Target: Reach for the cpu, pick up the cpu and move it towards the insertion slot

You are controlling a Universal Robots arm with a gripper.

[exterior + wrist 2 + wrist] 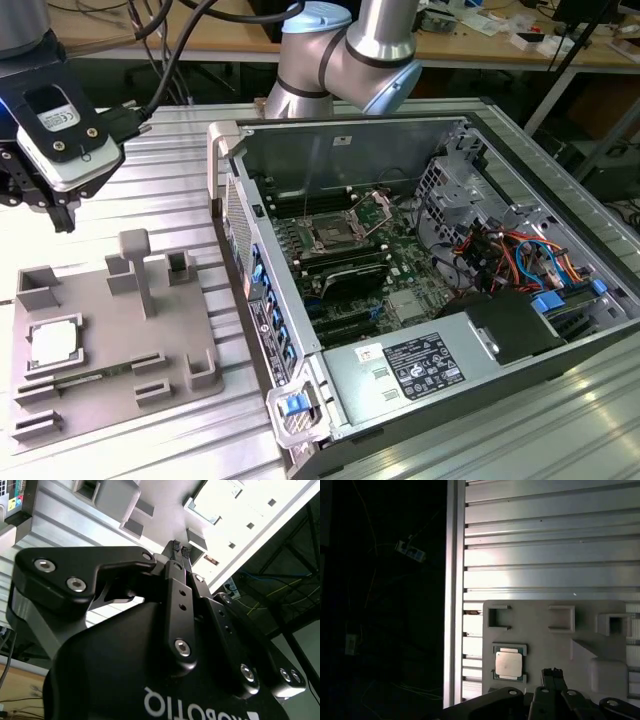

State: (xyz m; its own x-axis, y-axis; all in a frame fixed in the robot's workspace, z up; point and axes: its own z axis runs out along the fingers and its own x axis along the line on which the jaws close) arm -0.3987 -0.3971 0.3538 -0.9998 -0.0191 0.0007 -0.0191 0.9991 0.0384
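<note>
Currently, at the exterior view's left, the black robot hand (62,222) hangs above the ribbed aluminium tabletop (170,190), on the far side of the flat grey plastic tray (110,330). In both wrist views its fingertips are seen drawn together with nothing held between them, so the hand (552,672) is judged closed and empty.

The small square cpu with the silvery-white metal top (53,343) lies in a recess near the tray's left edge, nearer than the hand and apart from it. It rests flat, metal face up, its edges parallel to the tray's edges. Being close to square, no clear long axis can be made out in the first wrist view, where the cpu (509,663) shows just beside the fingertips.

Further right stands the open grey metal computer case (340,150). On the green board inside it sits the insertion slot, a square socket with a shiny metal frame (330,237), well apart from the cpu.

The reach is judged to be the step in hand. For a grasp, the fingers would have to be parted, centred over the chip and lowered onto two opposite edges.
</note>
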